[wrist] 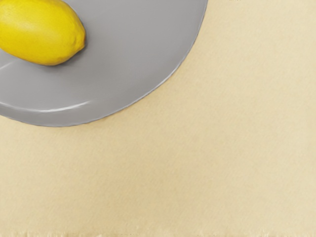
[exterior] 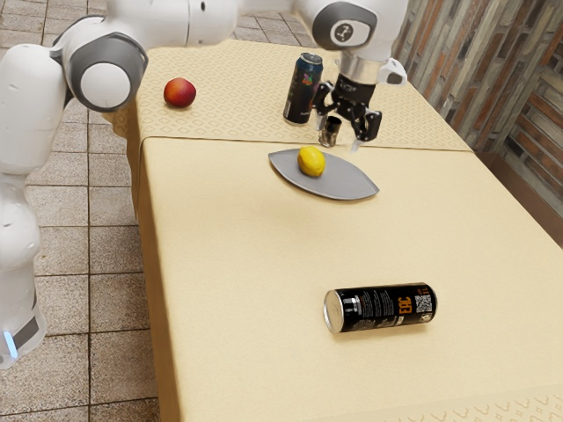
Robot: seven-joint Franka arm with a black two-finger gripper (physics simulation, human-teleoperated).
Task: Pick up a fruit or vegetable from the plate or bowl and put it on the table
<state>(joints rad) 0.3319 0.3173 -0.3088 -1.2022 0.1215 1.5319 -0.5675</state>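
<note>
My gripper [exterior: 339,128] is open, its fingers apart and nothing between them, above the table just behind the grey plate [exterior: 343,183] in the exterior view. The yellow lemon [exterior: 311,162] lies on that pointed plate, off the gripper toward the exterior view's left. From the wrist camera, the lemon [wrist: 42,32] rests on the smooth grey surface of the plate [wrist: 123,64], and the cream tablecloth [wrist: 207,163] shows beyond the curved rim. Lemon and gripper are not touching.
A dark upright can [exterior: 303,88] stands close behind the gripper, with a small dark metallic object [exterior: 329,132] nearby. One red fruit [exterior: 179,92] sits at the exterior view's upper left. A black can [exterior: 383,308] lies on its side in the foreground.
</note>
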